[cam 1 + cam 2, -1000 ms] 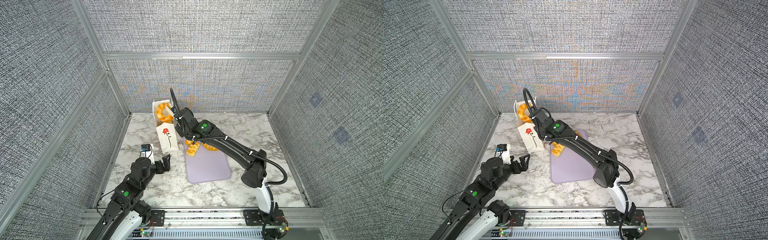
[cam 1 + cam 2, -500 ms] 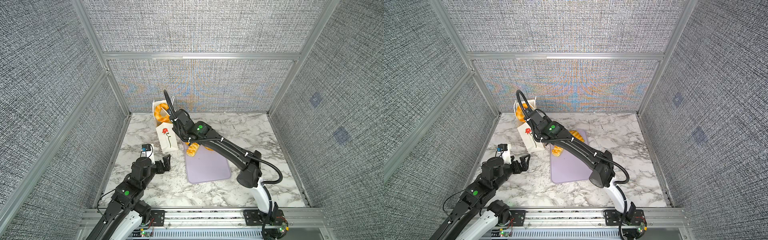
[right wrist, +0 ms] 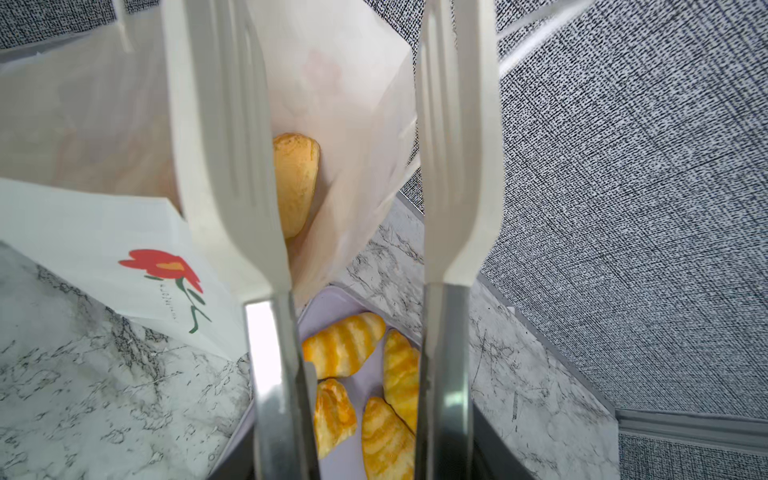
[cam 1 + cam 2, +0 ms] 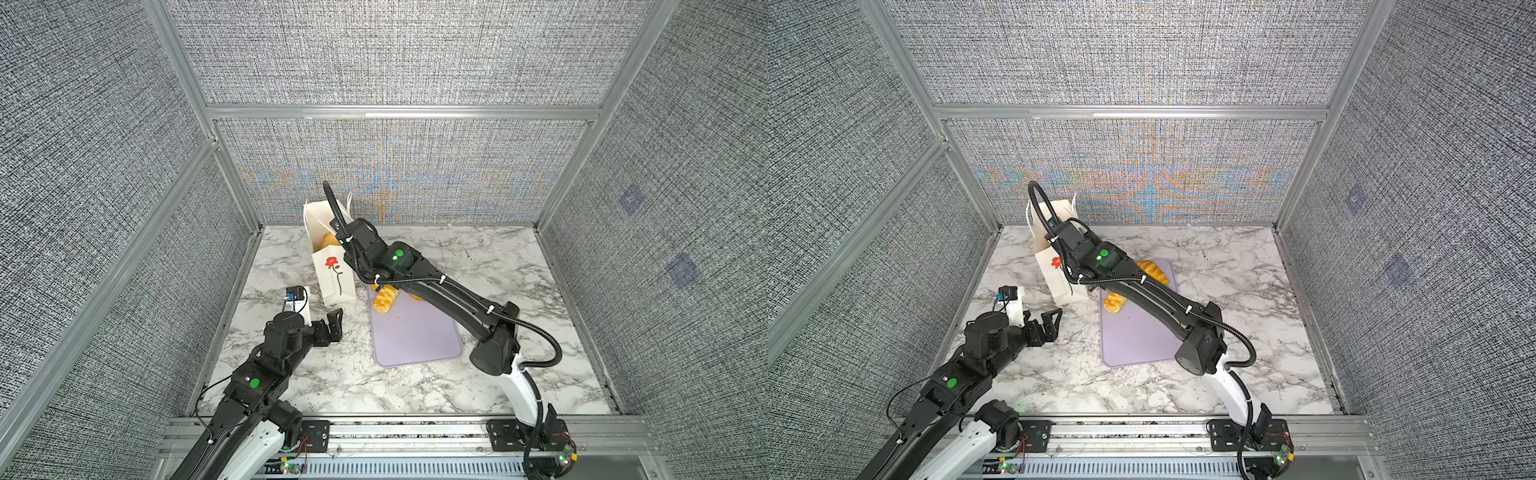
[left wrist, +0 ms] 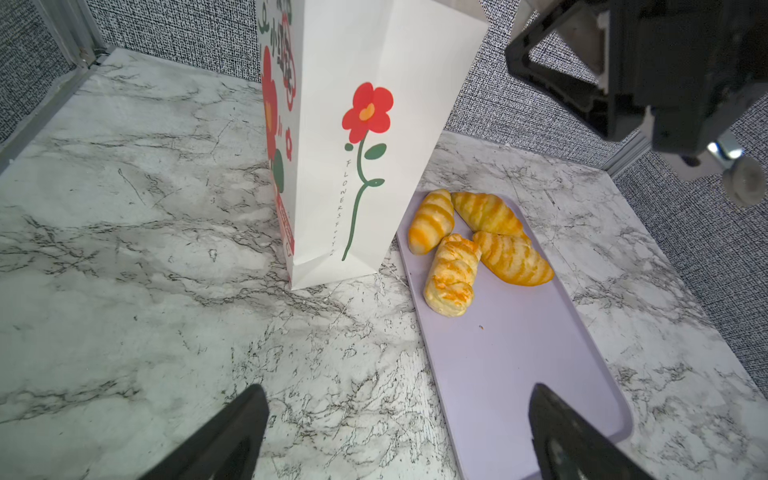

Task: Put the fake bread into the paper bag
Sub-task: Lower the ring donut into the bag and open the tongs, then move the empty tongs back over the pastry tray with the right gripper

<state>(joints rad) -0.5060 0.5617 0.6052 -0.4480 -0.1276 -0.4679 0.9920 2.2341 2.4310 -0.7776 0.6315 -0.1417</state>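
Note:
The white paper bag [image 4: 334, 274] [image 4: 1059, 278] [image 5: 361, 145] with its red flower stands upright at the back left, just left of the lilac tray [image 4: 415, 332] [image 5: 519, 365]. My right gripper [image 3: 336, 62] carries long white tong tips that hang open over the bag's mouth, with nothing between them. One piece of fake bread [image 3: 296, 183] [image 4: 328, 240] lies inside the bag. Several more, croissants [image 5: 513, 257] and a braided roll [image 5: 451, 274] [image 4: 384, 300], lie at the tray's far end. My left gripper [image 5: 397, 395] [image 4: 332, 326] is open and empty, low in front of the bag.
The cell's textured walls stand close behind and to the left of the bag. The right arm [image 4: 436, 291] stretches diagonally over the tray and hides part of it in both top views. The marble table [image 4: 498, 266] lies bare to the right of the tray.
The right tongs have spread apart over the bag's mouth. The golden bread they held there now lies lower, inside the bag. The left arm has not moved.

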